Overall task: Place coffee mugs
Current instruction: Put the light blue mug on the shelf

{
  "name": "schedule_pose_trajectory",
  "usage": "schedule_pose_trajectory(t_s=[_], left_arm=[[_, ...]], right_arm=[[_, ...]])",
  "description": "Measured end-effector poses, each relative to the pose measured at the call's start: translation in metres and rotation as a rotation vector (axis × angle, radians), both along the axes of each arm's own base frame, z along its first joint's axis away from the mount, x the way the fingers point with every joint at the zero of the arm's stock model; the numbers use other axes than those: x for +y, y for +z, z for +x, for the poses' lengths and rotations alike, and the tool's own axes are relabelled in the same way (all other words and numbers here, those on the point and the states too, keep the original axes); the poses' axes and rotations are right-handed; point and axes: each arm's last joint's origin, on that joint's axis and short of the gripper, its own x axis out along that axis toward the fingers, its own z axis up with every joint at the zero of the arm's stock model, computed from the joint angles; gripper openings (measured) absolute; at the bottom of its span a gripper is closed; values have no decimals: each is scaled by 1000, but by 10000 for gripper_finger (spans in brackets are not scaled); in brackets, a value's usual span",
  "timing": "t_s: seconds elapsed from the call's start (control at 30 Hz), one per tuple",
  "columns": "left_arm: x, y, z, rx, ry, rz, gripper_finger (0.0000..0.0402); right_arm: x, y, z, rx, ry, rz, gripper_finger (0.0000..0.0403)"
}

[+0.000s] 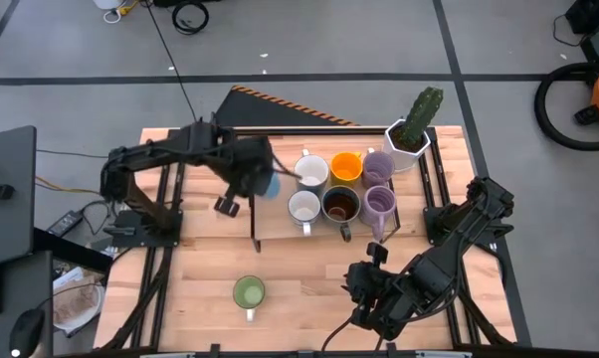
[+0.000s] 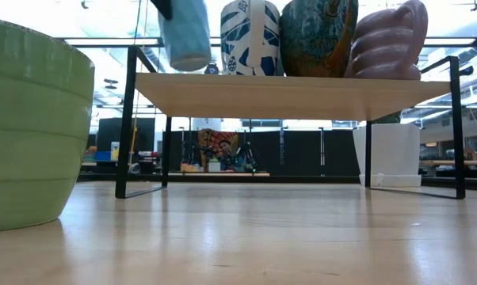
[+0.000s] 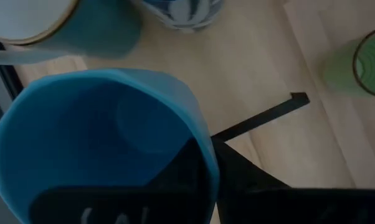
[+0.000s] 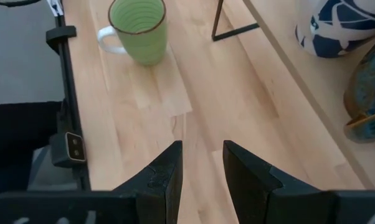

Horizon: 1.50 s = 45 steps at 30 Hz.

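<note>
My left gripper (image 1: 252, 177) is over the left end of the low wooden shelf (image 1: 270, 227), shut on the blue mug (image 1: 270, 185), which fills the left wrist view (image 3: 94, 130). In the low view the blue mug (image 2: 185, 33) hangs just above the shelf top (image 2: 294, 95). Two white, one orange, one dark brown and two lilac mugs stand on the shelf in two rows (image 1: 339, 187). The green mug (image 1: 248, 292) stands upright on the table near its front edge. My right gripper (image 4: 201, 167) is part open, high over the table to the right of the green mug (image 4: 137, 28). My left gripper holds the blue mug by its rim (image 3: 203, 134), one finger inside the mug (image 3: 178, 171) and the other outside its wall. The fingers come from above. The mug is lifted clear, slightly tilted, its base (image 2: 189, 65) just above the shelf.
A white hexagonal pot with a cactus (image 1: 411, 137) stands at the shelf's far right corner. The shelf rests on black metal legs (image 2: 126, 127), with open room beneath it. Bare tabletop lies around the green mug and in front of the shelf (image 1: 299, 283).
</note>
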Motion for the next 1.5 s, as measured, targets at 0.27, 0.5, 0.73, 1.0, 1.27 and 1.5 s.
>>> schedule_pose_trajectory(t_s=[0.27,0.5,0.73,1.0,1.27,1.5], left_arm=[[22,-9,11,9,53,-18,29],[27,-26,26,67,31,-6,30],[36,-42,35,154,45,-34,31],[40,-45,38,138,32,-60,31],[39,-45,38,145,40,-65,32],[40,-49,42,154,64,-54,32]], right_arm=[[1,10,1,-18,3,32,120],[1,12,0,-24,8,33,120],[1,12,0,-22,22,20,121],[1,12,0,-23,23,18,121],[1,12,1,-25,23,20,121],[1,12,1,-28,23,23,121]])
